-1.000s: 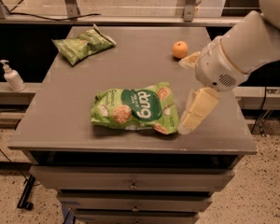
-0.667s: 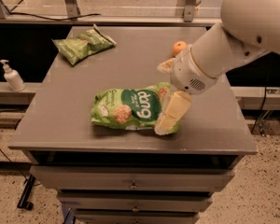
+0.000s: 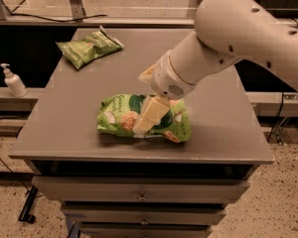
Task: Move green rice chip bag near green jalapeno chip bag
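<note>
The green rice chip bag (image 3: 115, 117), bright green with a dark oval logo and pictures of rice cakes, lies flat near the table's front centre. My gripper (image 3: 148, 95) is down over the bag's middle and is open. One pale finger (image 3: 150, 115) lies across the top of the bag, and the other (image 3: 146, 74) sits just past its far edge. The bag is not lifted. The green jalapeno chip bag (image 3: 89, 47), smaller and dull olive, lies at the table's far left corner, well apart from the rice bag.
The grey table (image 3: 69, 113) stands on a drawer cabinet (image 3: 139, 197). A white soap pump bottle (image 3: 12, 81) stands on a lower ledge to the left. My large arm (image 3: 238, 38) spans the table's right half and hides what lies behind it.
My arm has swung left and lowered, bringing the gripper from the bag's right end over its middle. The orange at the back right is now hidden behind the arm. The bags have not moved.
</note>
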Motion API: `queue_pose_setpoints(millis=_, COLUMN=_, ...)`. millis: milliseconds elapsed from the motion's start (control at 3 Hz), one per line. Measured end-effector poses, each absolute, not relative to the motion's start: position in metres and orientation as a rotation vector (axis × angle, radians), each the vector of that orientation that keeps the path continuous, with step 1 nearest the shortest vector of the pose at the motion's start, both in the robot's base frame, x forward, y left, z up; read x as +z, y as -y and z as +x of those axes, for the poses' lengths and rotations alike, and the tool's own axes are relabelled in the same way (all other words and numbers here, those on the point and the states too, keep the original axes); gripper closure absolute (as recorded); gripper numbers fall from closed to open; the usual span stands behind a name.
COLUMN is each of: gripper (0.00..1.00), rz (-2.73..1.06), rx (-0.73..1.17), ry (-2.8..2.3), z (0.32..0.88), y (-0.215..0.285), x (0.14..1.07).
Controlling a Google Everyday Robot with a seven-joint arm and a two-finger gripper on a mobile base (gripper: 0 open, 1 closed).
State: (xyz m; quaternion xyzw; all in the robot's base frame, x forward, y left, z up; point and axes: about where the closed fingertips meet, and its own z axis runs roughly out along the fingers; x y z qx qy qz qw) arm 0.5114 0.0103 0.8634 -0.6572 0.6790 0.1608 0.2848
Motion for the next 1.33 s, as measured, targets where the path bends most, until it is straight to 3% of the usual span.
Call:
queue_pose_setpoints(millis=1000, gripper=0.88, rz=-1.75, rx=0.348, ry=-1.854, z=0.514, y=0.01, x=0.877)
queue_pose_setpoints(millis=1333, gripper=1.0, rz=-1.768, rx=0.23, ry=-1.8, z=0.535, y=0.027, x=0.919)
